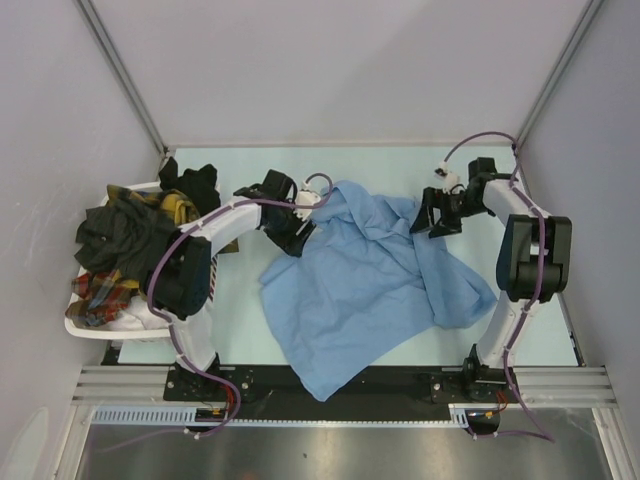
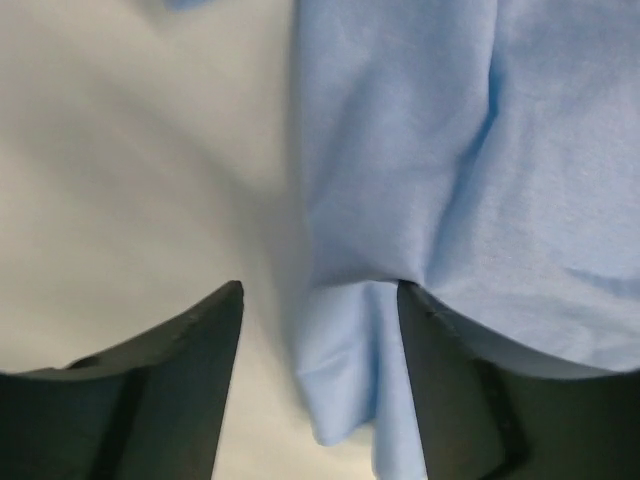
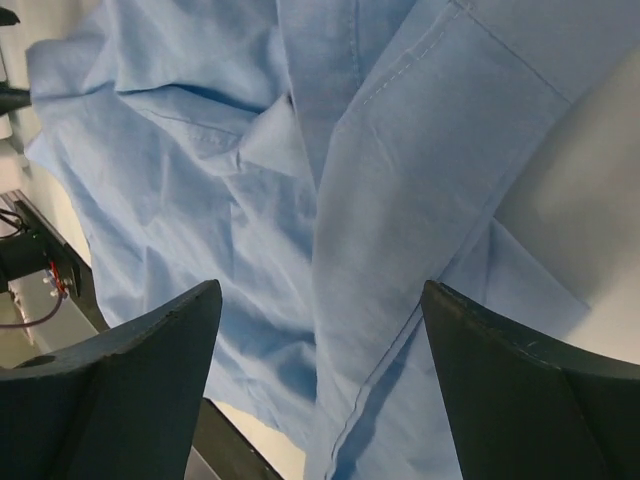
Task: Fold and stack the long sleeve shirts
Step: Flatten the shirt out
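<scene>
One light blue long sleeve shirt (image 1: 370,280) lies crumpled across the middle of the table. My left gripper (image 1: 297,235) is at its upper left edge. In the left wrist view the left gripper (image 2: 320,285) is open, and a loose fold of the blue shirt (image 2: 420,150) hangs between the jaws beside the right finger, unpinched. My right gripper (image 1: 432,222) is at the shirt's upper right part. Seen from the right wrist, the right gripper (image 3: 322,285) stands wide open just over the blue cloth (image 3: 200,180), holding nothing. More long sleeve shirts (image 1: 120,235), dark and plaid, are heaped at the left.
A white slatted basket (image 1: 85,325) at the table's left edge holds the dark and plaid heap. Grey walls close in the left, back and right sides. A metal rail (image 1: 340,385) with both arm bases runs along the near edge.
</scene>
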`<action>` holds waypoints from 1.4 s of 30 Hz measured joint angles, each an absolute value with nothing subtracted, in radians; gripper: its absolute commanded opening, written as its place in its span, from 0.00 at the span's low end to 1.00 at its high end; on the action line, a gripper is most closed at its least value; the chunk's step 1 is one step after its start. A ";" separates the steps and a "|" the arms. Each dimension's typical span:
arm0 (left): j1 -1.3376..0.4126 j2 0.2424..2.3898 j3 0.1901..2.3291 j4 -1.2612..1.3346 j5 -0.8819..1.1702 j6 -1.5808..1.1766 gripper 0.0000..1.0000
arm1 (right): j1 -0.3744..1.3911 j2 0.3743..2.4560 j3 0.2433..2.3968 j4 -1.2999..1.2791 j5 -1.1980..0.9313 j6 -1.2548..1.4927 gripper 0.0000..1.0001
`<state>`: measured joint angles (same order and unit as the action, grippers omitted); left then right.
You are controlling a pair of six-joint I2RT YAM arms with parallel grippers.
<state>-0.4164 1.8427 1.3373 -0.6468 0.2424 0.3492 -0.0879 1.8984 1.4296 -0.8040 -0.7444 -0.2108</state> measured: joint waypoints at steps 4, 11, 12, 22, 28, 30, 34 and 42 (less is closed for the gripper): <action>-0.416 1.837 1.282 -0.654 0.275 0.351 0.78 | -0.046 1.963 1.419 -0.770 -0.727 -0.178 0.33; -0.417 1.837 1.216 -0.660 0.300 0.348 0.36 | -0.058 1.958 1.413 -0.784 -0.705 -0.183 0.00; -0.417 1.837 1.213 -0.659 0.299 0.346 0.28 | -0.068 1.938 1.411 -0.796 -0.698 -0.194 0.00; -0.402 1.915 1.347 -0.659 0.244 0.338 0.00 | -0.385 1.632 1.410 -1.015 -0.659 -0.461 0.00; -0.344 1.923 1.502 -0.634 0.213 0.333 0.00 | -0.659 1.543 1.248 -1.190 -0.530 -0.789 0.00; -0.329 1.922 1.509 -0.623 0.201 0.342 0.00 | -0.730 1.540 1.165 -1.240 -0.472 -0.892 0.12; -0.319 1.922 1.508 -0.700 0.201 0.430 0.47 | -0.825 1.539 1.106 -1.319 -0.376 -1.073 0.77; -0.316 1.933 1.635 -0.844 0.299 0.527 0.80 | -0.669 1.548 1.375 -1.329 -0.458 -1.088 0.91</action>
<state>-0.3161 1.9331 1.6348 -0.8444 0.2985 0.5274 -0.6693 1.5482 1.3754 -1.3289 -0.4580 -1.0878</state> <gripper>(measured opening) 0.784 0.908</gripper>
